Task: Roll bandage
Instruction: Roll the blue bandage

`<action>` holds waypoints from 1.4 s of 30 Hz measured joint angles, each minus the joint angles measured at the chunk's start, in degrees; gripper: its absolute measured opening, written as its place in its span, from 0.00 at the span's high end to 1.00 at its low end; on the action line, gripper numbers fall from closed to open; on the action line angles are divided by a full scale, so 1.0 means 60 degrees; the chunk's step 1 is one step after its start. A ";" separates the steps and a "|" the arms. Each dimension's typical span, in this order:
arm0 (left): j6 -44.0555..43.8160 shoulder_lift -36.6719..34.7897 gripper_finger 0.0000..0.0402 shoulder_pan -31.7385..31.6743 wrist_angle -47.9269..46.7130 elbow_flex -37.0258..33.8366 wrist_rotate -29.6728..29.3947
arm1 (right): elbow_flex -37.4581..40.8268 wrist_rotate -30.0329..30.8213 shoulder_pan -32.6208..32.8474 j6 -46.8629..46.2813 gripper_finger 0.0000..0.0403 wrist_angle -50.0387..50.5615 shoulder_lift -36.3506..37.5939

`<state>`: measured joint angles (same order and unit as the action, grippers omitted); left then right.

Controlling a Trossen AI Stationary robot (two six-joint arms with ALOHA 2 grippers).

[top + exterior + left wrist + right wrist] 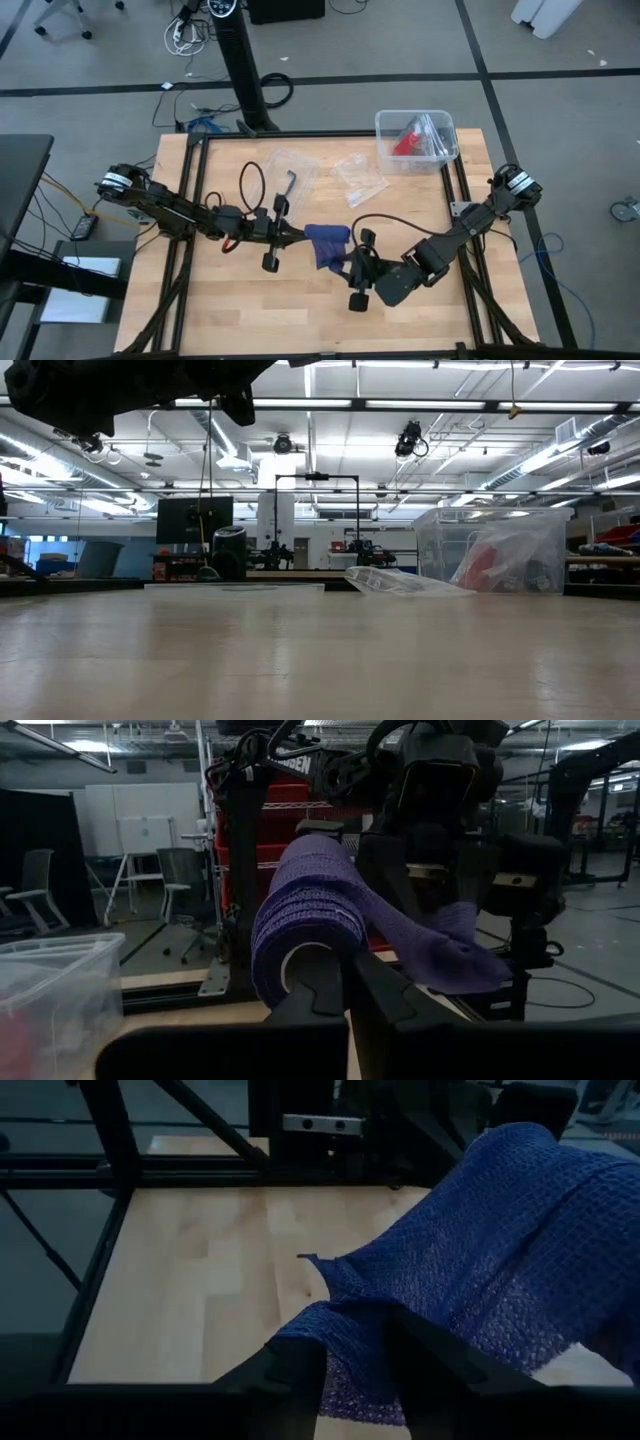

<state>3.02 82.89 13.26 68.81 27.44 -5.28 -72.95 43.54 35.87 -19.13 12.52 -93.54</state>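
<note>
I have the bandage mostly wound: my left pincer is clamped shut on the roll's core, holding it up off the table. A loose tail hangs from the roll toward my right pincer, which sits just beside it; its fingers straddle the fabric end, parted narrowly, and I judge the grip loose. What I reckon remains is winding in that tail. Beyond both pincers lie two clear plastic bags and a clear bin with a red item, well apart. Nothing blocks the work.
</note>
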 joint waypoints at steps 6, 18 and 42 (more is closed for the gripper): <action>0.0001 -0.0004 1.00 0.0000 -0.0001 0.0007 -0.0010 | 0.0000 -0.0004 0.0064 -0.0044 0.65 0.0079 0.0000; 0.0023 -0.0013 1.00 0.0000 -0.0159 0.0007 -0.0029 | 0.0000 -0.0223 0.0048 -0.0202 0.41 0.0010 0.0000; -0.0042 -0.0022 1.00 -0.0356 -0.0250 0.0007 0.0174 | 0.0011 0.0061 0.0264 0.4021 0.41 0.0225 -0.0004</action>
<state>2.77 82.76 11.12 67.31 27.49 -4.23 -72.88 43.90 37.45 5.00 13.87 -93.56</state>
